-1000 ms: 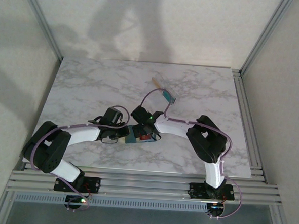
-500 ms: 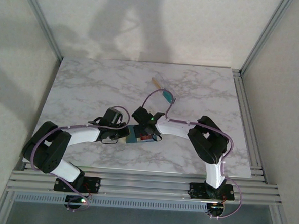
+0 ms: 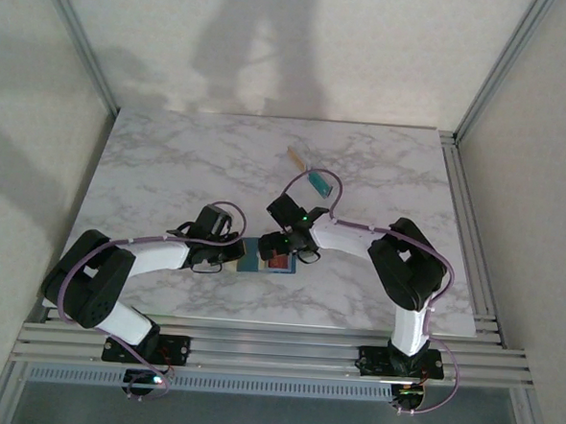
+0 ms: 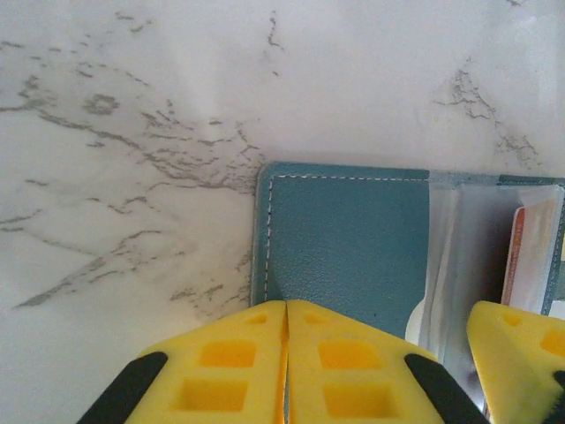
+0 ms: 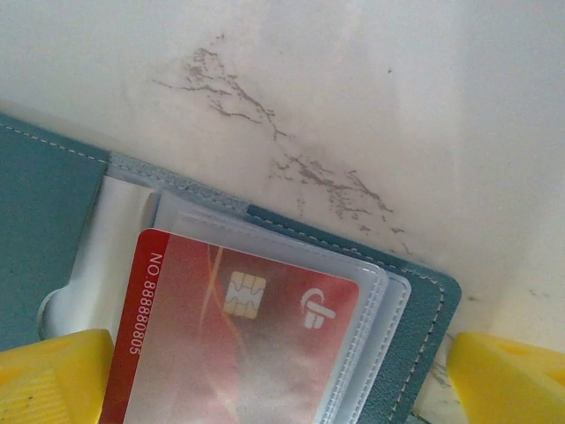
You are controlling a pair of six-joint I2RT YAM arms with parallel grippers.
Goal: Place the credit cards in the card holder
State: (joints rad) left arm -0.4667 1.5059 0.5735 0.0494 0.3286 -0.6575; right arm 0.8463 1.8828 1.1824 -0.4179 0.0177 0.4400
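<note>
Two yellow fingers of the left gripper (image 4: 286, 311) are pressing together above the left flap of the open teal wallet (image 4: 353, 238), its stitched edge lying against bare marble table (image 4: 132, 132). Beside them the right gripper (image 5: 282, 380) is spreading wide, straddling a red card (image 5: 238, 327) sitting in the wallet's clear sleeve (image 5: 375, 291), while a teal item with a tan handle is lying well apart on open tabletop farther back.

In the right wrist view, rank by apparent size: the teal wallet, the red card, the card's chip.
Largest: teal wallet, spanning nearly the frame.
Then: red card, cut off below.
Smallest: chip.
</note>
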